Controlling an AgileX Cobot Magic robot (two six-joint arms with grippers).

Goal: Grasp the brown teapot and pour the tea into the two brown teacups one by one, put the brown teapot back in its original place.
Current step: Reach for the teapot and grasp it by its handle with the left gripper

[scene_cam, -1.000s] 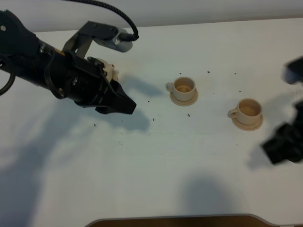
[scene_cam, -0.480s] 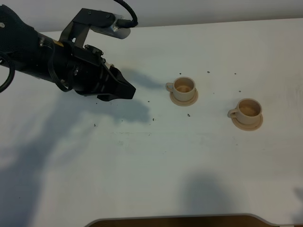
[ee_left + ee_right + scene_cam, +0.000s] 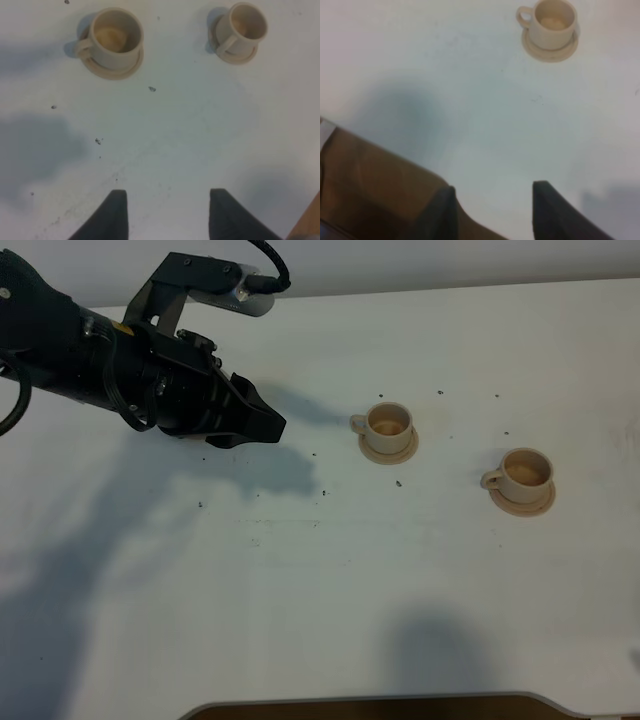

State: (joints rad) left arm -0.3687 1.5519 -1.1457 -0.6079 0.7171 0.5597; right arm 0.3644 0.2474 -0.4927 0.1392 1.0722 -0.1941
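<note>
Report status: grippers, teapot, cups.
Left gripper open, empty. Right gripper open, empty, over table edge. Brown teapot not in view. Left teacup and right teacup upright, nothing between them.

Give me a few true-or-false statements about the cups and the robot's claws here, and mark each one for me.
1. In the exterior high view, the left teacup and the right teacup each stand on saucers. True.
2. The two teacups touch each other. False: they stand apart, with bare table between them.
3. The left gripper holds a teacup. False: its jaws are open with nothing between them.
4. The right gripper is open. True.
5. Dark specks lie scattered on the table. True.
</note>
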